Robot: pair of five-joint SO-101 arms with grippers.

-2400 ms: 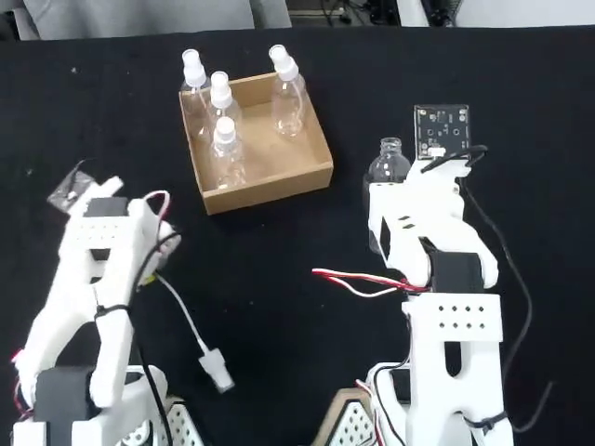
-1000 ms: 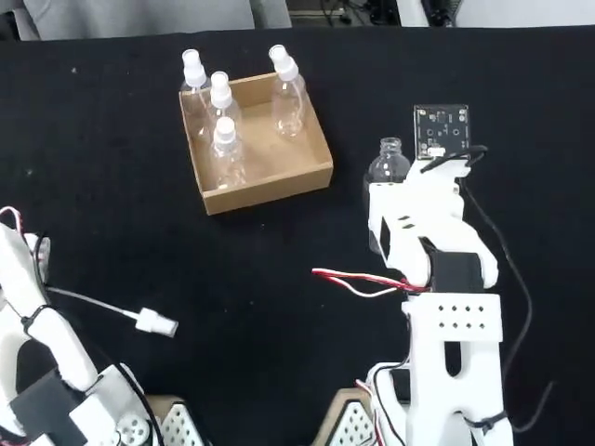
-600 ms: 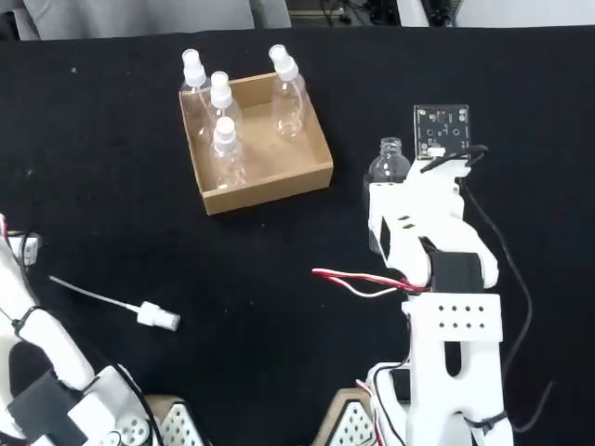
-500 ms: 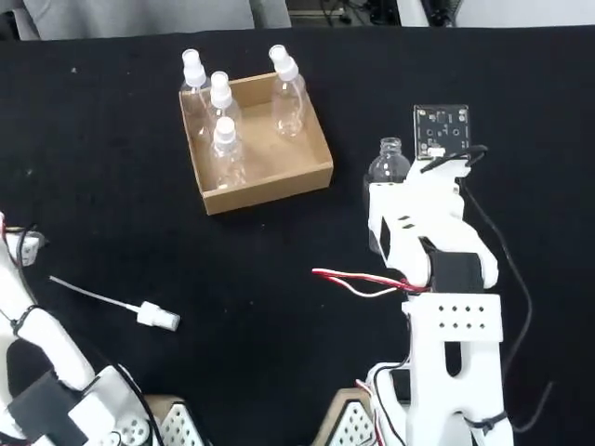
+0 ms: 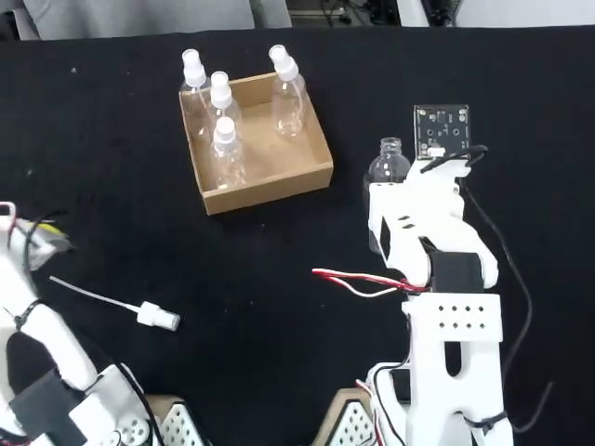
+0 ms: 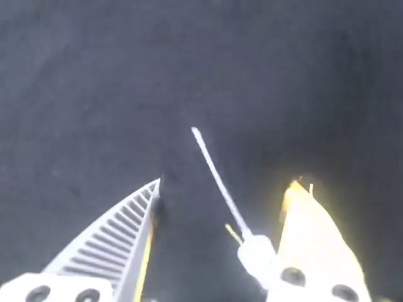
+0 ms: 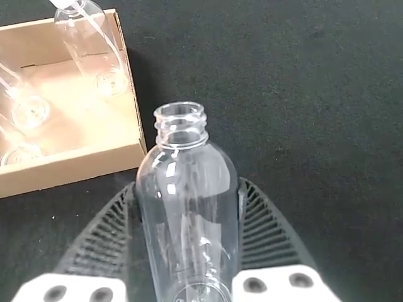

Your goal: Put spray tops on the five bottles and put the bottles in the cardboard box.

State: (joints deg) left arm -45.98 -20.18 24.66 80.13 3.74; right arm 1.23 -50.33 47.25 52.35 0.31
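Observation:
A clear bottle (image 5: 389, 160) with an open neck stands upright to the right of the cardboard box (image 5: 270, 190). My right gripper (image 7: 187, 187) is shut on the bottle (image 7: 186, 207) around its body. A white spray top (image 5: 155, 317) lies on the black table at the front left, its thin tube pointing left. At the far left edge my left gripper (image 5: 37, 246) hangs open above the tube's end. The tube (image 6: 217, 179) runs between the fingers of my left gripper (image 6: 227, 184) without touching them. Several capped bottles (image 5: 227, 139) stand in the box.
A small circuit board (image 5: 441, 129) sits on the right arm. Red and white wires (image 5: 358, 282) loop out beside the right arm. The box's near wall (image 7: 69, 167) is close to the held bottle.
The left arm swung from mid-left to the far left edge and let the spray top go onto the table. The right arm and its bottle stayed still.

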